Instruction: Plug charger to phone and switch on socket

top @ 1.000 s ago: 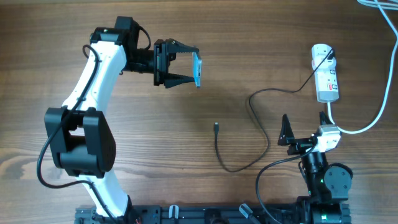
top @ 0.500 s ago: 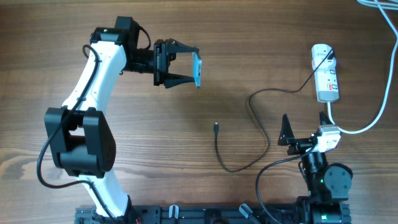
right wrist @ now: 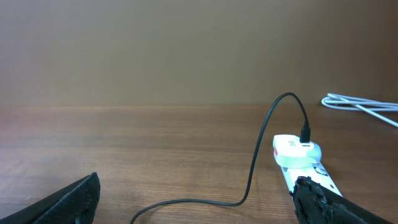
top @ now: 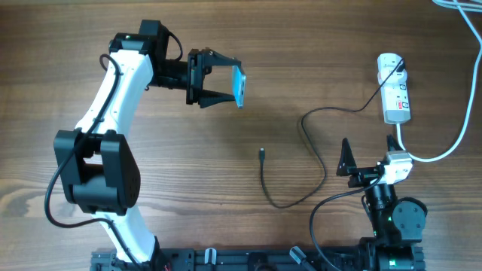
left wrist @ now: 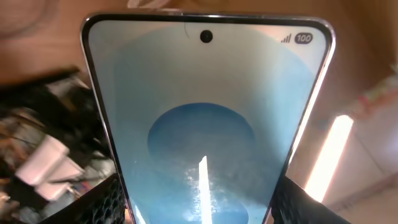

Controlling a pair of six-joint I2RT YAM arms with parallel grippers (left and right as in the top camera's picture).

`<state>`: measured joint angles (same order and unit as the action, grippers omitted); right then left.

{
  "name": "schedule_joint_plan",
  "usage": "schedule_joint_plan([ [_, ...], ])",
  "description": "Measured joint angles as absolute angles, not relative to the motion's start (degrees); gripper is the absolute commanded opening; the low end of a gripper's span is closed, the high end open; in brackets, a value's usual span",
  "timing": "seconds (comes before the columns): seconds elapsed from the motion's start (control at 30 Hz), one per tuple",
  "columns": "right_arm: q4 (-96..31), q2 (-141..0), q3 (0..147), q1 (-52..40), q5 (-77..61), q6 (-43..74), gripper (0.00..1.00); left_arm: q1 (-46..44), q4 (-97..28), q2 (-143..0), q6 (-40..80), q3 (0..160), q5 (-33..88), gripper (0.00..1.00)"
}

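My left gripper [top: 227,77] is shut on the phone [top: 239,84] and holds it on edge above the table's upper middle. In the left wrist view the phone [left wrist: 205,112] fills the frame, teal-blue screen toward the camera, between my two black fingers. The charger cable [top: 320,162] loops across the table from the white socket [top: 394,98] at the far right to its dark plug tip [top: 261,153] lying mid-table. My right gripper [top: 354,162] is open and empty at the front right. The socket [right wrist: 303,158] and cable [right wrist: 252,177] show in the right wrist view.
A thick white cord [top: 452,143] runs from the socket's near end round to the top right corner. It also shows at the right edge of the right wrist view [right wrist: 360,104]. The wooden table [top: 188,181] spreads between both arms.
The phone in my left gripper has tilted slightly, showing more of its screen from above. The right arm and the cable have not moved.
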<state>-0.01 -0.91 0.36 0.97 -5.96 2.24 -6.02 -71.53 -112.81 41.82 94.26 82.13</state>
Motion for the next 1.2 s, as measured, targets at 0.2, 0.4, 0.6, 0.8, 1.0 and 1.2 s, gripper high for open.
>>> schedule_joint_plan([
  [0.2, -0.01, -0.91, 0.36, 0.97, -5.96, 2.24, 1.00, -6.35, -71.50, -112.81, 41.41, 94.26, 66.61, 0.64],
  [0.4, -0.01, -0.91, 0.36, 0.97, -5.93, 2.24, 1.00, -10.04, -71.42, -112.81, 41.21, 94.26, 40.25, 0.64],
  [0.6, -0.01, -0.91, 0.36, 0.97, -5.96, 2.24, 1.00, -16.75, -70.04, -112.81, 41.06, 94.26, 17.08, 0.65],
  [0.8, -0.01, -0.91, 0.36, 0.97, -5.93, 2.24, 1.00, -22.44, -68.49, -112.81, 41.04, 94.26, 4.45, 0.64],
  [1.0, -0.01, -0.91, 0.36, 0.97, -5.96, 2.24, 1.00, -25.52, -65.28, -113.58, 37.98, 94.26, -0.14, 0.64],
  [1.2, -0.01, -0.91, 0.36, 0.97, -5.96, 2.24, 1.00, -27.09, -64.84, -116.07, 32.47, 94.26, -1.17, 0.64],
])
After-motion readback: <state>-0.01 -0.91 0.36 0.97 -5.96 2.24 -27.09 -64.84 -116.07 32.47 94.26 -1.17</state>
